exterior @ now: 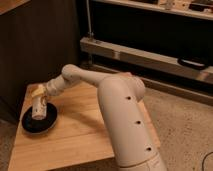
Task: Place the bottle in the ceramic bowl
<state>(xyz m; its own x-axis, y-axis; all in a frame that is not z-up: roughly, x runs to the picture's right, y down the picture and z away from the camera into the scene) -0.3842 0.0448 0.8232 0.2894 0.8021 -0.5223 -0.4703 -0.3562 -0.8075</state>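
Single arm (80, 77) reaches out and down to the far left of the wooden counter (85, 130); wrist bent toward the near-left corner; gripper (39, 100) sits directly above the ceramic bowl (30, 125); cannot tell from this view how the jaws stand, whether clenched on the load or already let go.

Bottle (39, 109) stands roughly upright below the wrist, pale body with darker marks on the label; its lower end is inside the rim of the bowl, at or very close to the dark inner surface; whether it actually touches the bottom cannot be told. Its top end meets the gripper, so bottle and gripper are touching or as good as.

Bowl lies flat on the counter, near the left edge, shallow and dark.

Progress, as a judgement: carry and descent look done; bottle is over and within the bowl, so the task is near its end. Left to do: let the bottle go if that is not already done, confirm it settles inside and does not tip over the rim, lift the arm clear.

Risk, as a judgement: an upright slim bottle in a shallow bowl may topple on release; falling inward would be fine, outward would not.
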